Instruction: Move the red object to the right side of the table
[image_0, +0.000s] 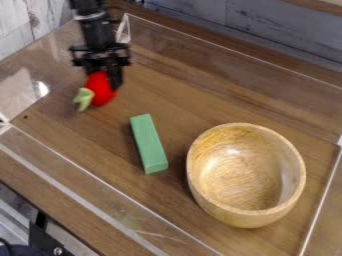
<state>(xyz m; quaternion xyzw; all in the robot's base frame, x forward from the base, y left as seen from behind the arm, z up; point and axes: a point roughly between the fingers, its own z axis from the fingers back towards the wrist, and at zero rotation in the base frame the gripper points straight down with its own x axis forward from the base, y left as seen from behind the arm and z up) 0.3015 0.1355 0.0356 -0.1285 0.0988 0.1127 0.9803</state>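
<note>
The gripper appears pinched onto the red toy fruit, though blur makes contact hard to confirm. The fruit sits at ten o'clock on the table, well apart from the green block and wooden bowl, so the grasp looks unobstructed.

Worktop dark brown wood grain, glossy, catching pale glare along the left; low clear acrylic walls edge it, front one running diagonally across the lower left; behind, a pale planked wall; grey floor patch bottom left; dark metal framing bottom left corner; light even, soft.
</note>
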